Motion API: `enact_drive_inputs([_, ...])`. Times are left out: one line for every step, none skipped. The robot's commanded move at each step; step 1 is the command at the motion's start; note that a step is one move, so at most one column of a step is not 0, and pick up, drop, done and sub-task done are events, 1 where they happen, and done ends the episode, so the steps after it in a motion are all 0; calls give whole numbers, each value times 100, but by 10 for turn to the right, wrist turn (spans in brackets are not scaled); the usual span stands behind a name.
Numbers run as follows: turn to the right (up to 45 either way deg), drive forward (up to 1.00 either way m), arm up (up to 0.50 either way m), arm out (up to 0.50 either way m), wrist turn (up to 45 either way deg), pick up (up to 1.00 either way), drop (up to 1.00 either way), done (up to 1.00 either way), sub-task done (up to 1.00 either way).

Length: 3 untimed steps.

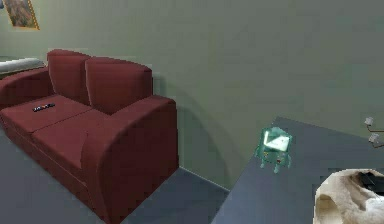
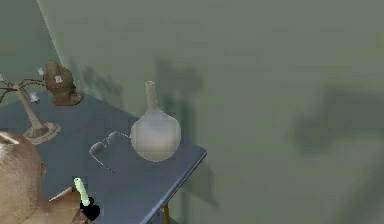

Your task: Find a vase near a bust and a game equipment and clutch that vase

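Vase (image 2: pixel 155 130), pale and round-bodied with a narrow neck, stands upright at the centre of the arm side view, on a dark table (image 2: pixel 150 185) and near that table's right-hand corner. A brown bust (image 2: pixel 62 84) sits on the same table at the upper left of the frame, well apart from the vase. A green stick with a black end (image 2: pixel 83 196), possibly the game equipment, lies at the lower left. On that reading this is the vase sought, and it is not yet grasped.

State of the gripper: cannot be told from these pictures.

Risks, as judged:
- The vase is close to the table's edge, so a sideways nudge during the reach could send it over.
- Its body is bulbous and smooth and may slip from a grasp; the neck looks the safer hold.
- A pair of thin-framed glasses lies just beside the vase on its left and could be caught or dragged.
- A slim stand (image 2: pixel 32 118) at the left edge could be knocked over.

Differences between views: the forward view gives a red sofa (image 1: pixel 85 110), a framed picture (image 1: pixel 22 14) at the upper left, and a small teal figure (image 1: pixel 275 146) by the table's far left corner. The arm side view supplies the vase, bust and stick.
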Motion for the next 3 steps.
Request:
enact_drive_inputs([0,0,50,0,0,0,0,0,0])
enact_drive_inputs([0,0,38,0,0,0,0,0,0])
enact_drive_inputs([0,0,0,22,0,0,0,0,0])
